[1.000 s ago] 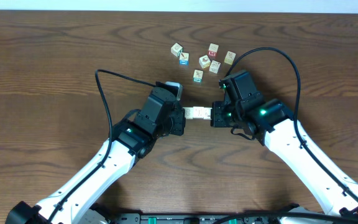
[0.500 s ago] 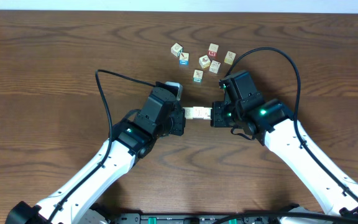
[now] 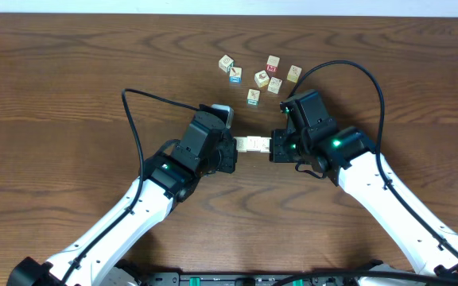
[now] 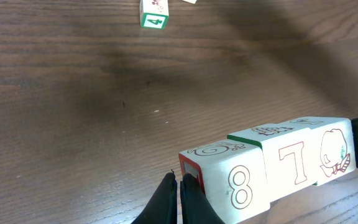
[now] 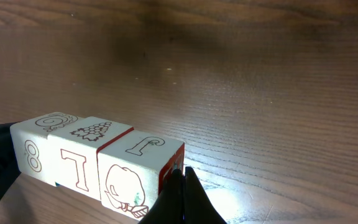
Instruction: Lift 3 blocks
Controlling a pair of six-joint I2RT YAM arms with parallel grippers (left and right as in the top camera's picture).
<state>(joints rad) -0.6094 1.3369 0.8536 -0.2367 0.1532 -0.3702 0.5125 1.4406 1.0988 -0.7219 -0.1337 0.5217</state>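
You have the left fingers (image 4: 171, 190) pressed together, tips butted against the "8" end of the blocks (image 3: 253, 144), three cream cubes in one touching row near the middle of the bench (image 3: 70, 71). Your right fingers (image 5: 175, 191) are likewise together, tips against the opposite end, pinching the row.

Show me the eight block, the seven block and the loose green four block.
Block marked 8 (image 4: 236, 185): left wrist view, numbered front face.
Block marked 7 (image 4: 293, 163): left wrist view, numbered front face.
Green 4 block (image 4: 153, 20): left wrist view, numbered face.
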